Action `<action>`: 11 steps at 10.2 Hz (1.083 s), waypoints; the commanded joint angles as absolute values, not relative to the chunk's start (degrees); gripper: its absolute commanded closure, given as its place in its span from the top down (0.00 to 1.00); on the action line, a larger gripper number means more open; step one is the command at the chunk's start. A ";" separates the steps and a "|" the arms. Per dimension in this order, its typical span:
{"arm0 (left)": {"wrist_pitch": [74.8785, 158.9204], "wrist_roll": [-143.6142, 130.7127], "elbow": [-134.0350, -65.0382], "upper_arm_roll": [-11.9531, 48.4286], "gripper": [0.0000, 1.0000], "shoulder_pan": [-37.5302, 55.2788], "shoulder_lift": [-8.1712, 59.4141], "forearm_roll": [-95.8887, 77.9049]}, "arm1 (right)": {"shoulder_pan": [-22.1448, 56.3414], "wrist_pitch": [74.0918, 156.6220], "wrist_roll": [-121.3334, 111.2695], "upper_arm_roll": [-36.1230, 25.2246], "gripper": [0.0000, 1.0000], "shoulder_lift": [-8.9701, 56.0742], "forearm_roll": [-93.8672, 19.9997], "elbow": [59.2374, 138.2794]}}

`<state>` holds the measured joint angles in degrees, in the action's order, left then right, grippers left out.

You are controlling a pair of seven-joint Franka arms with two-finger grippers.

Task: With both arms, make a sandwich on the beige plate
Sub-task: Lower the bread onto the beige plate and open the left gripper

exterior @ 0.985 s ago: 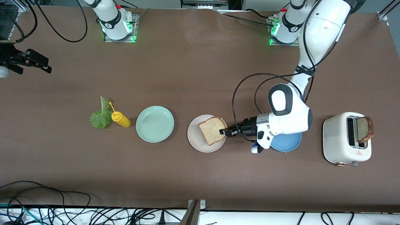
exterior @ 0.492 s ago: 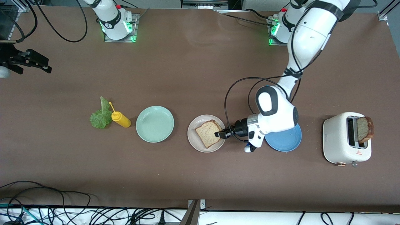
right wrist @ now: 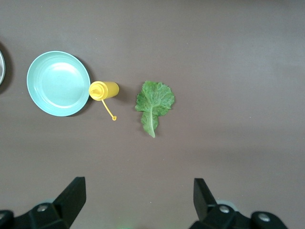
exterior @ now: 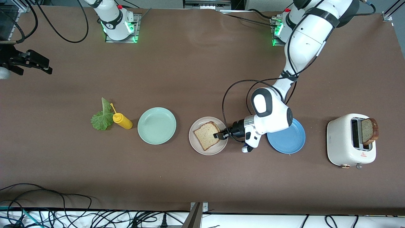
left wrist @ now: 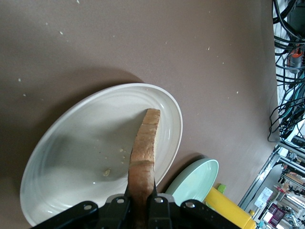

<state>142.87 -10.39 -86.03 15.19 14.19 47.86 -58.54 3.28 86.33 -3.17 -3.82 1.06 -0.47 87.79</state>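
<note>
Left end effector (exterior: 220,136), arm stretched low, clamps a bread slice (exterior: 206,135) over the beige plate (exterior: 199,147).

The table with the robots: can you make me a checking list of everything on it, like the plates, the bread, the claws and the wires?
Surface: brown table, a few pale crumbs in the left wrist view.
Job's things: bread slice over the beige plate, gripped at one edge; second slice in the toaster; lettuce leaf on the table beside the yellow bottle.
Clutter: mint-green plate, blue plate, both bare.
Grippers: left gripper shut on the bread slice at the beige plate's edge; right gripper open, waiting high above the table.
Cables: black loop on the left arm; tangle off the table's near edge.
Surroundings: dark clamp at the right arm's end.
</note>
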 commanded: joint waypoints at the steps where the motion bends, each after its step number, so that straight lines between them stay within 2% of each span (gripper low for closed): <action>1: 143.79 -3.28 -87.71 15.47 0.00 13.63 47.90 -60.73 | 3.16 85.61 -3.52 -3.96 1.00 0.97 -1.41 87.45; 2: 143.70 -1.34 -88.15 15.47 0.00 13.01 47.90 -60.73 | 3.16 85.61 -3.52 -3.96 1.00 0.97 -1.41 87.45; 3: 143.70 -1.14 -88.33 15.47 0.18 12.31 47.90 -60.65 | 3.16 85.61 -3.52 -3.96 1.00 0.97 -1.41 87.45; 4: 143.70 -1.23 -88.33 15.38 0.80 12.13 47.81 -60.64 | 3.16 85.61 -3.52 -3.96 1.00 0.97 -1.41 87.45; 5: 143.70 -1.75 -88.33 15.21 1.00 12.04 47.64 -60.64 | 3.16 85.61 -3.52 -3.96 1.00 0.97 -1.41 87.45; 11: 143.70 -1.67 -87.98 13.54 1.00 10.90 46.85 -55.12 | 3.16 85.61 -3.25 -3.87 1.00 0.88 -1.41 87.45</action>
